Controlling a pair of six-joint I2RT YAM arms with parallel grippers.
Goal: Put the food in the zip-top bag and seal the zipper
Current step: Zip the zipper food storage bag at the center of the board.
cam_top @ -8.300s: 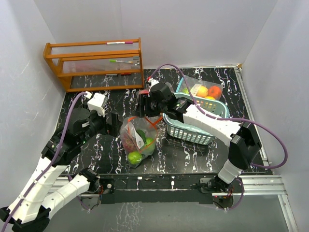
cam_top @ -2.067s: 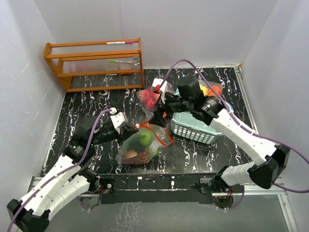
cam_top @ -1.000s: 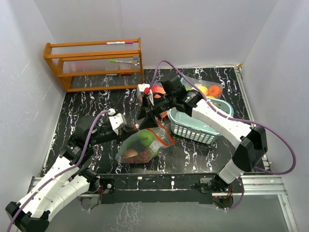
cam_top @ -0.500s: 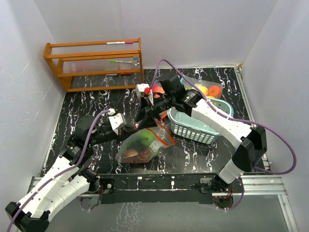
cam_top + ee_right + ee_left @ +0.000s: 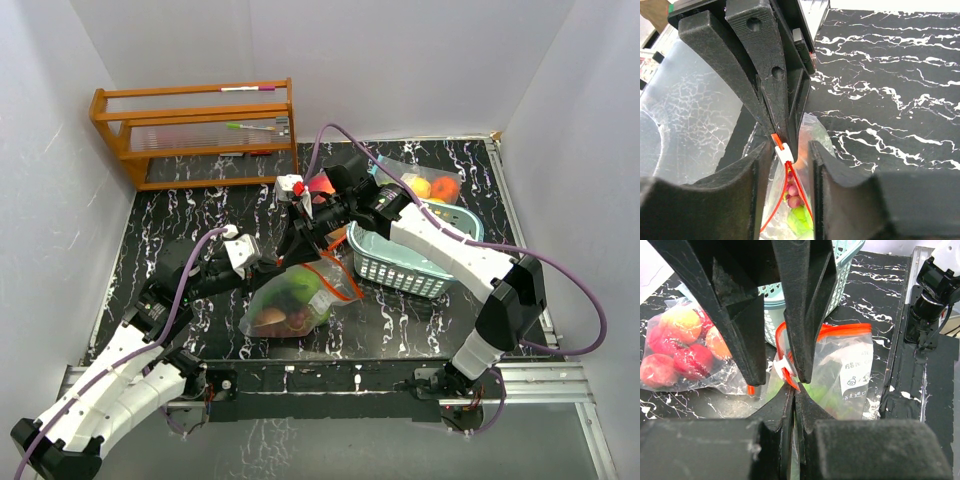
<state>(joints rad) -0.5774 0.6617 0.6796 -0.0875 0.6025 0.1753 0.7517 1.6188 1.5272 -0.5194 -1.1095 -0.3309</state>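
The left arm stretches low, its left pincer pinching the bag's zipper. The right arm arcs leftward, its right pincer spread, with the slider between its fingers.

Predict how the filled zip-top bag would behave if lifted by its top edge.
Probably floppy: the zip-top bag is thin, creased film. Likely bottom-heavy: the food bunches toward its closed end, so it should sag there. The film looks glossy, so perhaps slippery.
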